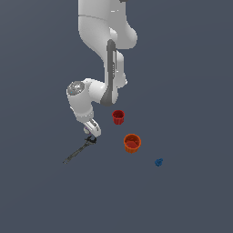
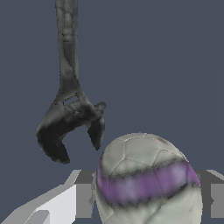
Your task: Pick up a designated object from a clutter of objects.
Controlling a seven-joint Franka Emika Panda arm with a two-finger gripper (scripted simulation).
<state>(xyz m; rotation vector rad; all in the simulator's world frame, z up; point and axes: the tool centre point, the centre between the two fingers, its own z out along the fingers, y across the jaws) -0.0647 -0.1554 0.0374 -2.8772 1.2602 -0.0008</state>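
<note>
The off-white ball with a purple stripe (image 2: 146,179) fills the near part of the wrist view, sitting between my gripper's (image 2: 147,199) two fingers. The grey pads (image 2: 84,199) lie against both of its sides, so the gripper is shut on the ball. In the exterior view my gripper (image 1: 91,132) is low over the floor at the head of the dark wrench (image 1: 78,152), and the hand mostly hides the ball. The wrench's open head (image 2: 70,124) lies just beyond the ball, apart from it.
A red cup (image 1: 118,117) stands on the exterior view's right of the gripper. An orange cup (image 1: 132,143) is further right and nearer. A tiny blue piece (image 1: 159,162) lies beyond that. All rest on the dark grey floor.
</note>
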